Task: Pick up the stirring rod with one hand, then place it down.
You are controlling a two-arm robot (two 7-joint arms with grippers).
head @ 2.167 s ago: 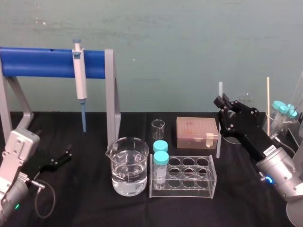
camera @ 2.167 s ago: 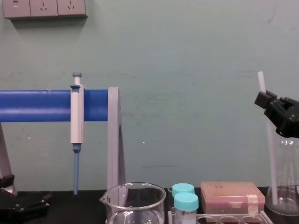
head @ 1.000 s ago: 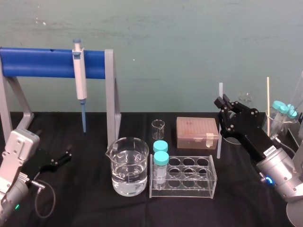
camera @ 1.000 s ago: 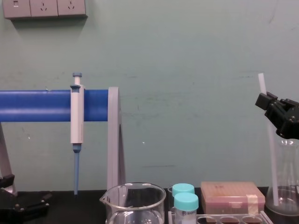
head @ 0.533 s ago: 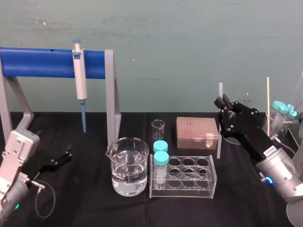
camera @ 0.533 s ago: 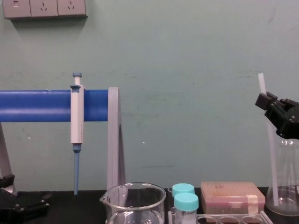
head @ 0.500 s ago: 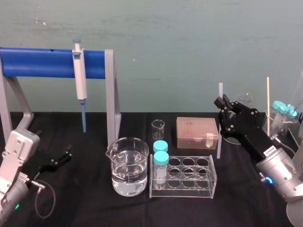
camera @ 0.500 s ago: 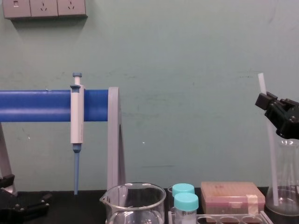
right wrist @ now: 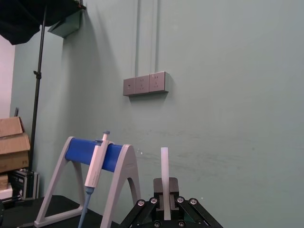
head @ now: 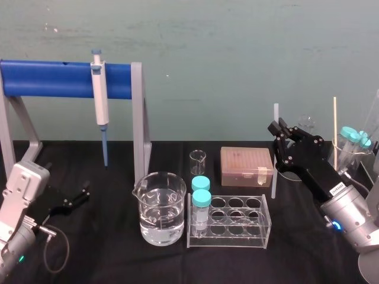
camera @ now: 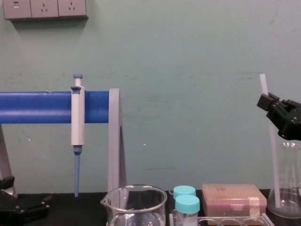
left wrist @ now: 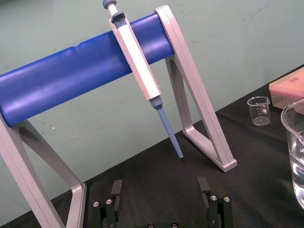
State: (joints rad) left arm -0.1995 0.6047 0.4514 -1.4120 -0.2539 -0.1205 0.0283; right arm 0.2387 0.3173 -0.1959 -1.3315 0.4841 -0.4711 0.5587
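Chest view: right tool (camera: 269,100) clamps the near-upright stirring rod (camera: 274,160), its foot just right of the pink box (camera: 233,197). Left tool (head: 80,196) idles, fingers spread, far left of it.

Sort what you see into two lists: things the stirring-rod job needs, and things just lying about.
In the job: stirring rod; right end effector, shut on it.
Lying about: pipette; beaker; tube rack; tip box; left end effector, parked open.
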